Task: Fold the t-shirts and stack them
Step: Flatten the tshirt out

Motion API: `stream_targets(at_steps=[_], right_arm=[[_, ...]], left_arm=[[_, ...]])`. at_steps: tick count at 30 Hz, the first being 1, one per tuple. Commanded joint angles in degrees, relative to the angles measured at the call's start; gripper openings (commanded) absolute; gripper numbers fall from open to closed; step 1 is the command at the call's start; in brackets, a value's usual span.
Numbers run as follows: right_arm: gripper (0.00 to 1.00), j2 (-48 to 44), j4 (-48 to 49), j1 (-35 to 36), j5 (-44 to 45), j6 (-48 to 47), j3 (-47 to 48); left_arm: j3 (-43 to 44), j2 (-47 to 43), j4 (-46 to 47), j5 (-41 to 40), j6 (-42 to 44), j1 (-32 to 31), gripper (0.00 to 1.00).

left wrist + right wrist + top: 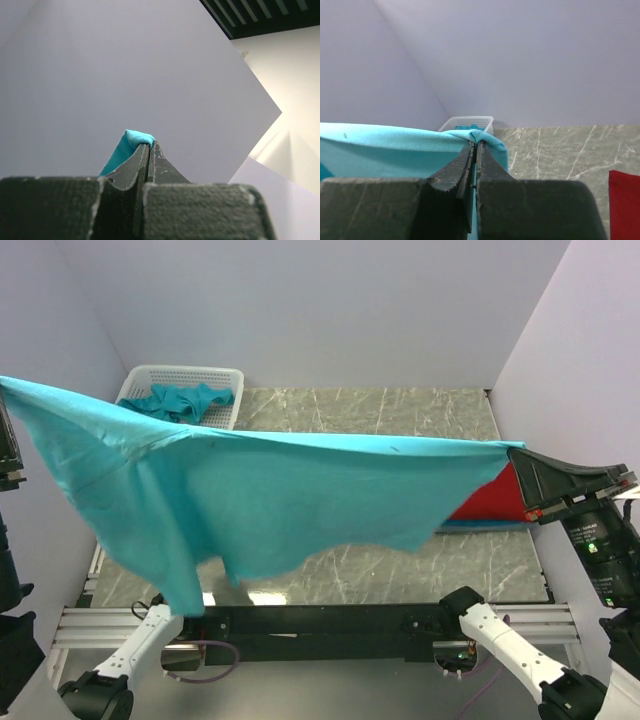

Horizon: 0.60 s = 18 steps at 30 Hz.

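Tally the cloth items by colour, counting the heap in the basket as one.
Teal: 2, the stretched teal t-shirt and the teal heap in the white mesh basket
Red: 1, the red folded shirt
Blue: 1, the blue folded shirt, only its edge showing under the red
Total: 4

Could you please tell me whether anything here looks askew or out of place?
Only the teal t-shirt, stretched in the air between the left gripper and the right gripper. It hangs lopsided, its left part drooping far lower than its right. Nothing else stands out.
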Motion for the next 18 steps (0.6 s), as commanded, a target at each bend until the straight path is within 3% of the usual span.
stream_targets(at_steps=[1, 4, 12, 16, 18], right_arm=[[0.00, 0.28, -0.64, -0.21, 1.04, -1.52, -1.50], [0.00, 0.97, 1.12, -0.21, 3.85, -1.70, -5.63], [0.00, 8.79, 9.35, -0.64, 19.67, -1.18, -19.95], [0.00, 16.50, 17.81, -5.54, 14.60, -0.91, -32.86], [0.00, 20.29, 23.93, -7.76, 8.99, -1.08, -36.65]], left_arm=[[0.09, 1.61, 2.17, 1.82, 4.16, 0.25, 0.01], [-3.86, 2.22, 4.10, 1.73, 5.31, 0.16, 0.01], [-28.29, 11.70, 13.06, 5.32, 10.59, -0.01, 0.01], [-42.59, 19.61, 20.35, 12.70, 7.95, -0.01, 0.01], [-46.05, 24.44, 24.84, 12.54, 8.21, -0.10, 0.01]])
